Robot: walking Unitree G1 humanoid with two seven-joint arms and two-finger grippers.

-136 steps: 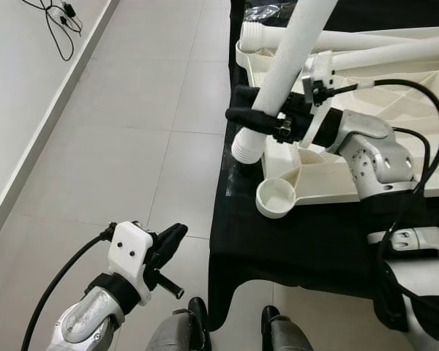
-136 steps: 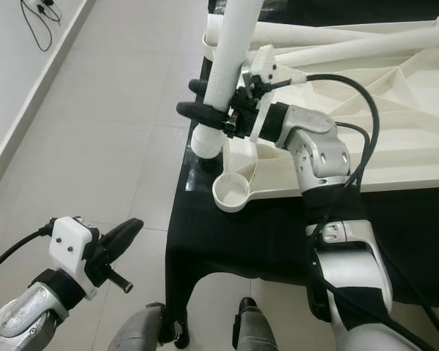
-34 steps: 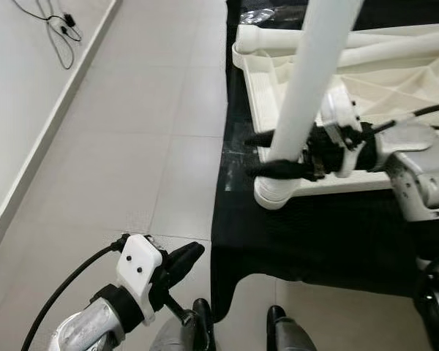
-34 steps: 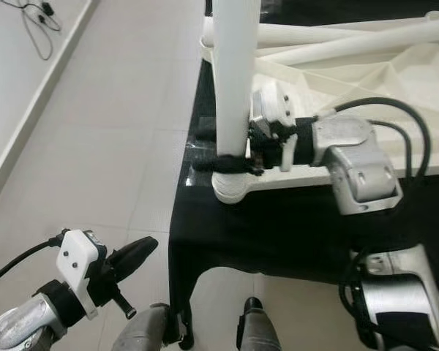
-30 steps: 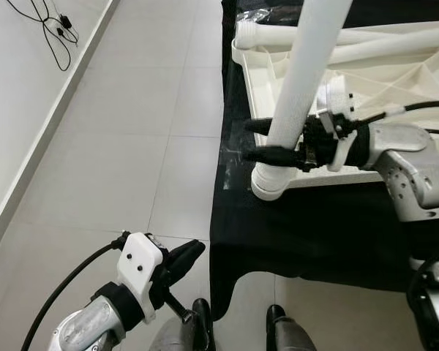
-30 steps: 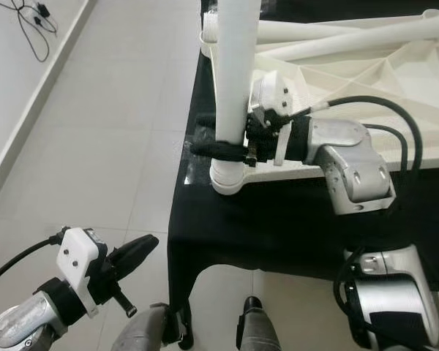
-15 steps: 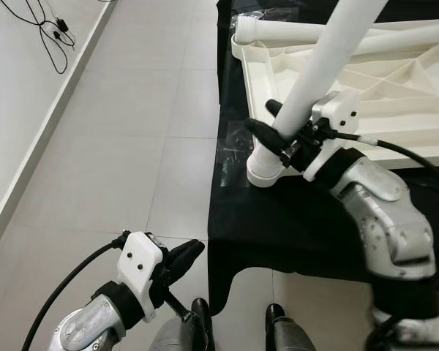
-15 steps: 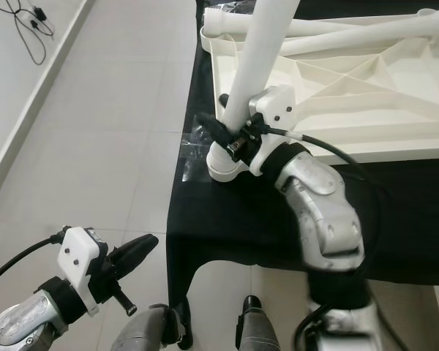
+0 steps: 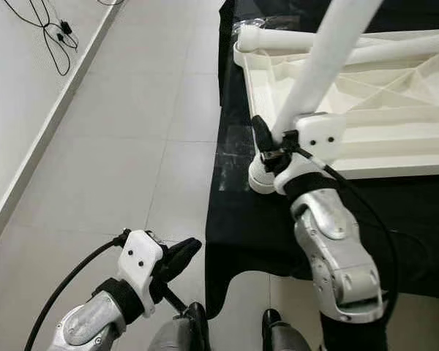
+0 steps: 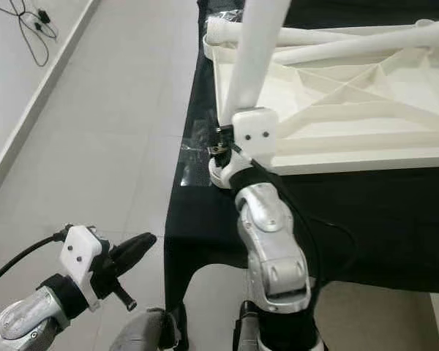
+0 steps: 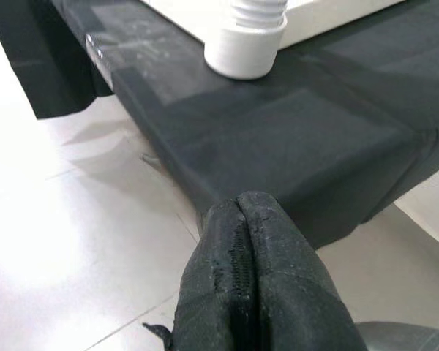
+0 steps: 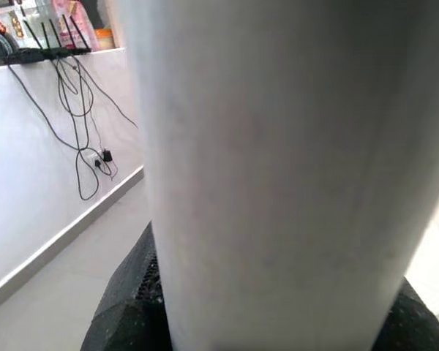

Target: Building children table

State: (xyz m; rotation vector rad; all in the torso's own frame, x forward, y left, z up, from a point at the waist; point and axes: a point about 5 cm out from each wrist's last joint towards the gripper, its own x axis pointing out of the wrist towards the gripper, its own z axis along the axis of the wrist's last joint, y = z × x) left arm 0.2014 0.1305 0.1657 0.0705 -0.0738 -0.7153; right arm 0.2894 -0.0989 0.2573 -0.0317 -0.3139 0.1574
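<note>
Nearest the robot, at the lower left, the left gripper point(image 9: 177, 257) hangs over the pale floor tiles point(image 9: 124, 139), its two black fingers pressed together with nothing between them. In its wrist view the shut fingertips point(image 11: 252, 219) point toward the near corner of a surface draped in black cloth point(image 9: 238, 219).

Just beyond, the right arm reaches forward over the near left corner of that cloth. The right gripper point(image 9: 267, 146) pinches a white table leg point(image 9: 318, 66) low on its shaft; one black finger point(image 9: 261, 134) shows on the leg's left side, and the wrist's white housing point(image 9: 319, 137) sits against the leg on the right. In the right wrist view the leg point(image 12: 278, 168) stands close before the camera with the dark fingers point(image 12: 128, 292) clasping it from both sides.

The leg tilts, its top leaning to the far right. Its ribbed lower end meets the round white socket point(image 11: 245, 47) at the near left corner of the upturned white tabletop point(image 9: 366, 95), which lies on the cloth with its ribbed underside facing up.

At the far edge of the tabletop, two more white legs point(image 10: 329, 40) lie crosswise.

Far left, black cables point(image 9: 47, 33) hang against the wall.
</note>
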